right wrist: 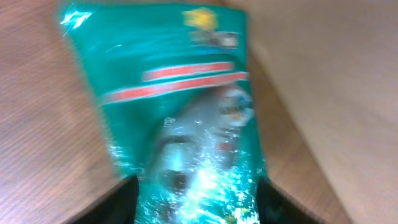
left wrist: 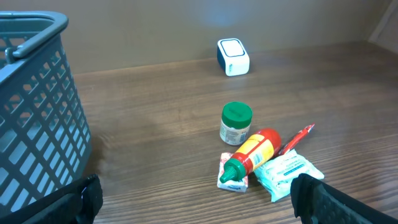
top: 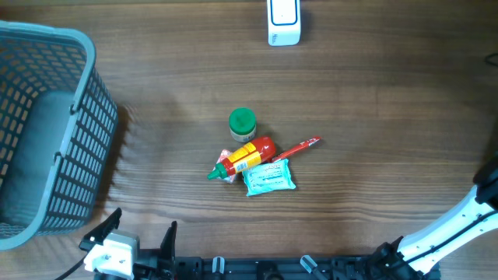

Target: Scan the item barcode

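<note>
- Packet (right wrist: 180, 112), teal with red stripes, is sitting between right gripper (right wrist: 196, 202) fingers; print blurred, grip unclear.
- Left gripper (left wrist: 196, 196) is hovering spread wide.

Basket (top: 87, 148) left, scanner (top: 283, 23) top, centre — green-lidded jar (top: 242, 122), red bottle (top: 253, 153), teal packet (top: 269, 177)

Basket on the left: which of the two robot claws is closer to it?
Left. The left gripper sits just off the basket's near corner. The right arm is far across on the opposite side, running out of the overhead view.
</note>
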`<action>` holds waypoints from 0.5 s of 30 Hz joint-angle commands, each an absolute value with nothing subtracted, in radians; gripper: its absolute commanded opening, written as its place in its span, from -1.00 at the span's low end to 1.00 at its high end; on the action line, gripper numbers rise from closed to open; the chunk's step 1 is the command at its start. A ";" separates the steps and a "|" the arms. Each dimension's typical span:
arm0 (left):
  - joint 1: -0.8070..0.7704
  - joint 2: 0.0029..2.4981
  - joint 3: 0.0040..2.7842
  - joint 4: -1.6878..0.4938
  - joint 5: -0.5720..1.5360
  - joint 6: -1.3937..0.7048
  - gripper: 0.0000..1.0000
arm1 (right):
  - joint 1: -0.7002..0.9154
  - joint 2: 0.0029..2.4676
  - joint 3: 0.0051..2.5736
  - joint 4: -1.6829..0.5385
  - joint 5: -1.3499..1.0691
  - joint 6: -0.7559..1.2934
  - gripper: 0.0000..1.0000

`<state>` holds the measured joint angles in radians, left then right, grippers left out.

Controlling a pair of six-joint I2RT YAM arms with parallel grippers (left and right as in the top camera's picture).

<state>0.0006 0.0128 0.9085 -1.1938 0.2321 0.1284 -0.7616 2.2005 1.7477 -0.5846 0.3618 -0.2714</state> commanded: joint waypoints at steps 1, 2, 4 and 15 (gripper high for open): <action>-0.005 0.005 0.907 -1.191 0.231 0.123 1.00 | -0.783 2.172 1.759 -0.618 0.501 -0.147 0.63; -0.005 0.005 0.907 -1.191 0.231 0.123 1.00 | -0.777 2.165 1.759 -0.628 0.497 -0.144 0.91; -0.005 0.005 0.907 -1.191 0.231 0.123 1.00 | -0.760 2.145 1.759 -0.638 0.492 -0.105 0.99; -0.005 0.005 0.907 -1.191 0.231 0.123 1.00 | -0.369 1.768 1.759 -0.871 0.058 0.586 0.99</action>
<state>0.0006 0.0128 0.9085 -1.1938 0.2321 0.1284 -0.4385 1.8439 1.7504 -0.7586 0.1299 0.1444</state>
